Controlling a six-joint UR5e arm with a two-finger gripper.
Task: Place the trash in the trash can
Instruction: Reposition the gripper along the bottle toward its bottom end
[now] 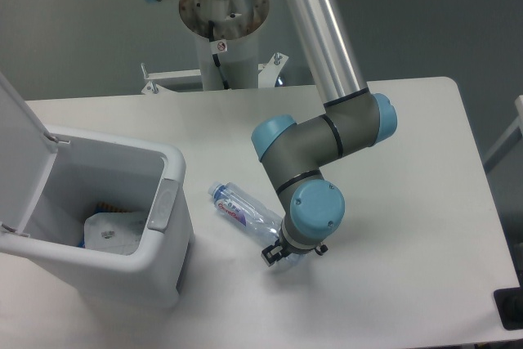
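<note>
I take the trash can [122,226] as my landmark: a white boxy bin standing at the near left of the white table [409,161], its flat lid [18,153] swung up and leaning back on the left, its grey latch tab [163,204] on the front wall that faces my side. Inside it, low on the floor of the bin, I see a white crumpled wrapper [110,233] with something orange-ribbed and a bit of blue peeking from behind it; I cannot tell what those are.

Just to the right of the can, lying flat on the table, is the crushed bottle [243,212]. Its cap end points back toward the can's latch, and its blue-red label sits near that end. It is outside the can, close to it but apart from it. The bottle's other end runs away from the can and passes under my gripper [278,252], which is down at table level over that far end. My wrist with its blue cap hides most of my fingers: one dark fingertip [269,256] shows beside the clear plastic, and I cannot tell how far apart my jaws stand or whether they have closed on the bottle.

Farther from the can, beyond the table's back edge, my white base column [225,38] rises against the dark floor.
</note>
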